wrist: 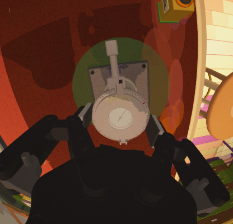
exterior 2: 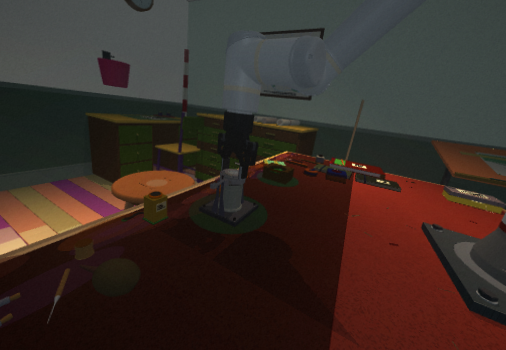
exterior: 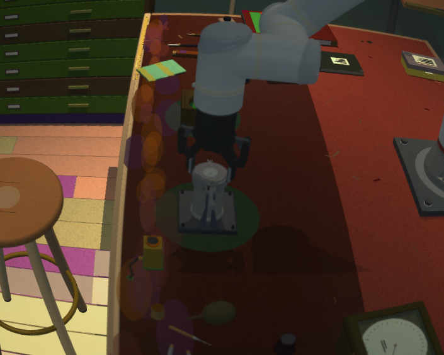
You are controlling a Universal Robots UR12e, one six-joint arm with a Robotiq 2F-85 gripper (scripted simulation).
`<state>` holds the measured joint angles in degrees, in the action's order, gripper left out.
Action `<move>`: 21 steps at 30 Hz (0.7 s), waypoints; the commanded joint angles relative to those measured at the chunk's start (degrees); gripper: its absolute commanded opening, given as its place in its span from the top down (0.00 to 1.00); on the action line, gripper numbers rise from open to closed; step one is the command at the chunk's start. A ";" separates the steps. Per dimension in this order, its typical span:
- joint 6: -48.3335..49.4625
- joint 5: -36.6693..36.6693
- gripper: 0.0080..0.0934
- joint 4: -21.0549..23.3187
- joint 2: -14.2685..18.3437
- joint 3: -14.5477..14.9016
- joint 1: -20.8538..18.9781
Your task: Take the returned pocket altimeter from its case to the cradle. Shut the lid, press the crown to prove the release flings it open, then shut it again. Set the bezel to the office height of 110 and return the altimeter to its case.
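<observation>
The pocket altimeter [wrist: 120, 117] sits face up on the cradle [exterior: 208, 208], which stands on a grey plate on a green disc of the red table. Its white dial and needle show, ringed by the graduated bezel [exterior: 210, 172]. A stalk juts out on the far side, seen in the wrist camera. The wooden case [exterior: 187, 109] stands behind the arm, mostly hidden. My gripper [wrist: 120, 122] comes straight down over the altimeter and is open around its bezel.
The table's raised left rim [exterior: 124, 153] runs close by, with a round stool [exterior: 15, 202] beyond it. A yellow box [exterior: 153, 252] stands near the cradle. A brush, small tools and a framed gauge [exterior: 394, 336] lie at the near end.
</observation>
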<state>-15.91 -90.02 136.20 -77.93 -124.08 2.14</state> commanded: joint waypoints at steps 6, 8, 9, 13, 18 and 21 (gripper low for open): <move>-3.86 0.02 1.00 0.06 0.04 0.01 0.00; -4.29 0.02 1.00 0.06 0.04 0.01 0.00; -4.38 0.02 1.00 0.06 0.04 0.01 0.00; -4.42 0.02 1.00 0.06 0.04 0.01 0.00; -4.42 0.02 0.98 0.06 0.04 0.01 0.00; -4.42 0.02 0.91 0.06 0.04 0.01 0.00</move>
<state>-20.32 -90.02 136.20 -77.93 -124.08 2.14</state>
